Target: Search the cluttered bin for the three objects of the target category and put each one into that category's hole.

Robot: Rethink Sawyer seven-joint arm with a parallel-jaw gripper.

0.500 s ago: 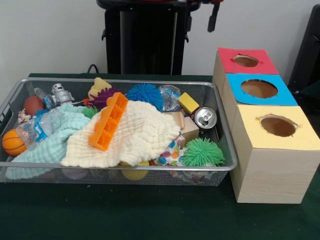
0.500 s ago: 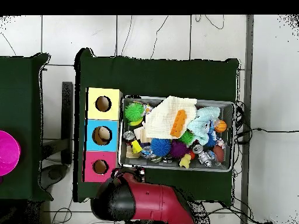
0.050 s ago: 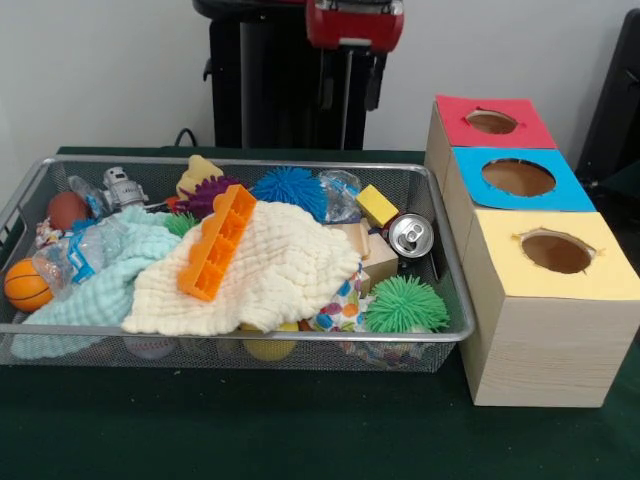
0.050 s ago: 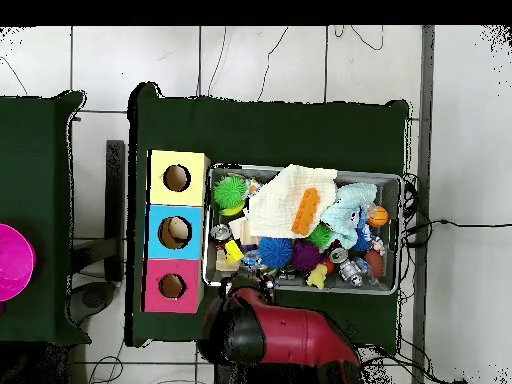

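Bin [image 3: 30,195] packed: cream cloth [image 3: 270,270] and orange block [image 3: 216,243] cover toys.

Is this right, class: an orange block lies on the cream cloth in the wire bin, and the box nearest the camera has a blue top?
Not quite. In the front view the orange block does lie on the cream cloth in the wire bin, but the nearest box has a yellow top; the blue one is the middle box.

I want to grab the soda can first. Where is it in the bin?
In the front view the can lies at the bin's right end, nearest the boxes, between the yellow block and the green spiky ball.
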